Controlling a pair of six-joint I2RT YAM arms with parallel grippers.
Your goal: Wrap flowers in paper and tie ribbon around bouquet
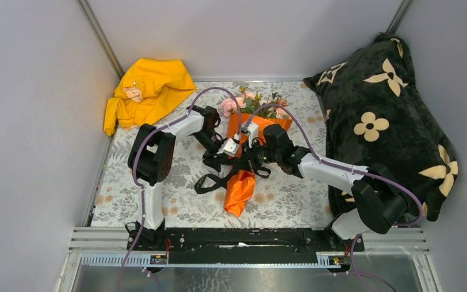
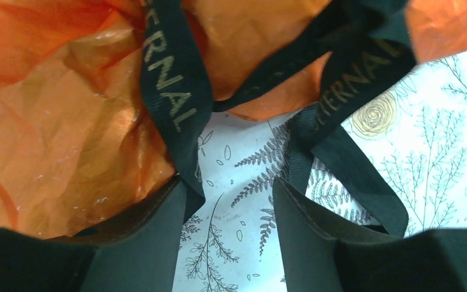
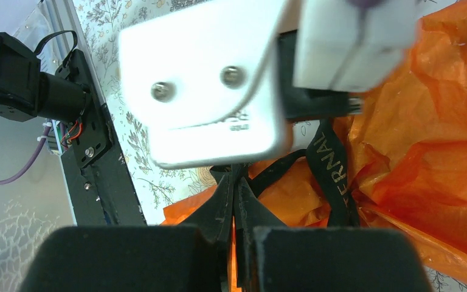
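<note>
Where the wrap stands: the flowers sit inside the paper cone, heads out beyond both grippers on the far side. Log this half as done.
Bouquet: lies on the cloth, its waist directly under the two grippers and its pointed tail trailing back behind them.
Ribbon: one lettered strand crosses the paper just ahead of the left fingertips. A second runs ahead and off to one side of them. Slack loops lie on the cloth on the left gripper's outer side.
Left gripper: spread, nothing pinched. One strand reaches the tip of one finger, and bare cloth shows in the gap.
Right gripper: pressed together on a fold of ribbon, close against the paper's edge.
Knot: none you can confirm. The left wrist housing blocks the crossing in the right wrist view, and the arms cover it from above.
Left to do (judgement): cross the ends at the waist, cinch them, then finish a bow. Call it a little past the midpoint.
Watch: the thin creased paper may tear or slip open if you pull the held end hard before the left gripper has its strand.
</note>
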